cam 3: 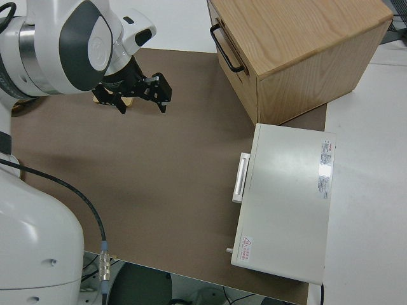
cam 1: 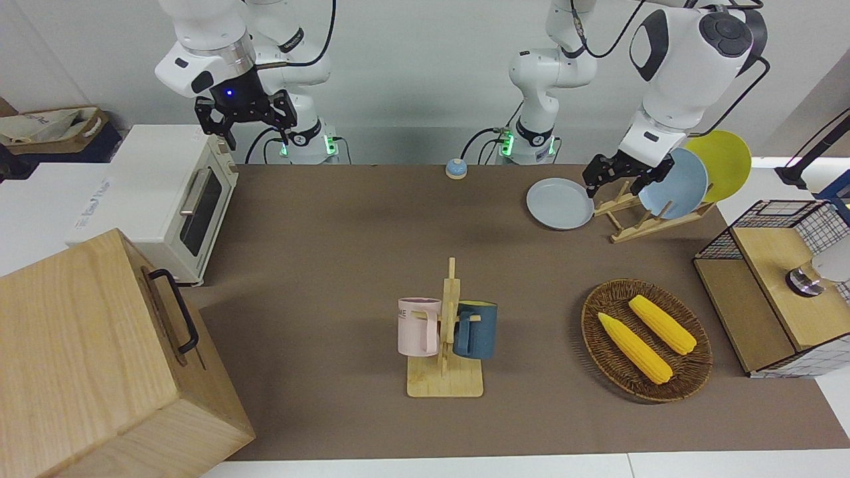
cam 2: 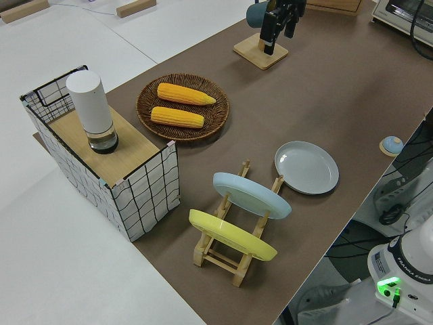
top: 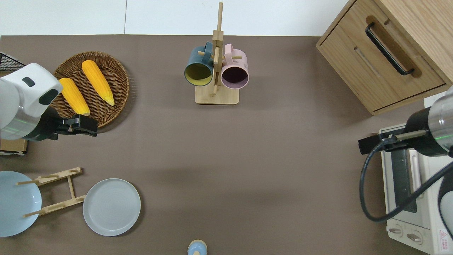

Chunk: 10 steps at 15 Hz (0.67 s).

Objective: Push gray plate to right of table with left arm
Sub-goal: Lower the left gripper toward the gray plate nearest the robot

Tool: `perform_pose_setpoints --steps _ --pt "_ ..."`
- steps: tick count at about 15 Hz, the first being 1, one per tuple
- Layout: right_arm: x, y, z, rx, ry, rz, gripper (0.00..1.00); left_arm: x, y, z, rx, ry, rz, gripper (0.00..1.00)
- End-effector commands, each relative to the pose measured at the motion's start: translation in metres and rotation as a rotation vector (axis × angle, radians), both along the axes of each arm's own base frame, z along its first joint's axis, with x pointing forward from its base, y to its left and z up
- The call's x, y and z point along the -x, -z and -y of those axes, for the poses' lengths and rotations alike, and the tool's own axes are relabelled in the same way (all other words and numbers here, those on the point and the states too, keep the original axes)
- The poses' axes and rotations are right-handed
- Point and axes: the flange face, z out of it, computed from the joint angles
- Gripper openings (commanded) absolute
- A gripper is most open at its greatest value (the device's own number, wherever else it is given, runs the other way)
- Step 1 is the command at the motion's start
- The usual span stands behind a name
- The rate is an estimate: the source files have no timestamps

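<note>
Left gripper (top: 83, 125): held up over the edge of the wicker basket (top: 116, 67) that lies nearer the robots; fingers seen spread apart, nothing held; well apart from the gray plate.
Sky-blue plate (top: 14, 203): stood in the wooden rack (top: 53, 191) at the left arm's end of the table; yellow plate (cam 1: 724, 162) slotted next to it.
Gray plate (top: 111, 207): round, shallow, pale gray-blue, low raised rim, faint rings seen in the middle; nothing on it.
Plate pos.: laid flat on the table (top: 247, 159), near the robots' edge, toward the left arm's end, just beside the rack's foot; whether rim & rack touch cannot be told.
Open room: bare brown top seen from the plate's rim toward the right arm's end, w/ a wide strip left clear.
Bell (top: 197, 248): small, blue-topped, set at the robots' edge, apart from the plate, toward the right arm's end.
Mug stand (top: 216, 95): placed mid-table, farther from the robots than the plate, well apart.
Far end: table bounded at the right arm's end by the wooden cabinet (top: 389, 53) & the toaster oven (top: 407, 198).
Right arm (cam 1: 206, 53): parked.
</note>
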Motion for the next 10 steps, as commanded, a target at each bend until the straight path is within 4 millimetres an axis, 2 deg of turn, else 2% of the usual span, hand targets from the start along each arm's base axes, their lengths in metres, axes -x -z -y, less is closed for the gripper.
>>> perform_pose_setpoints --steps 1,4,7,10 --pt "0.003 -0.004 0.001 -0.002 0.015 -0.004 0.983 0.023 0.002 -0.007 -0.024 0.059 0.012 1.00" --pt "0.003 -0.004 0.002 -0.004 0.017 -0.005 0.983 0.049 0.009 -0.010 -0.039 0.074 0.031 1.00" --pt "0.003 -0.004 0.001 -0.004 0.015 -0.005 0.983 0.081 0.021 -0.028 -0.038 0.144 0.054 1.00" --pt "0.003 -0.004 0.001 -0.004 0.015 -0.005 0.983 0.104 0.038 -0.040 -0.043 0.203 0.070 1.00"
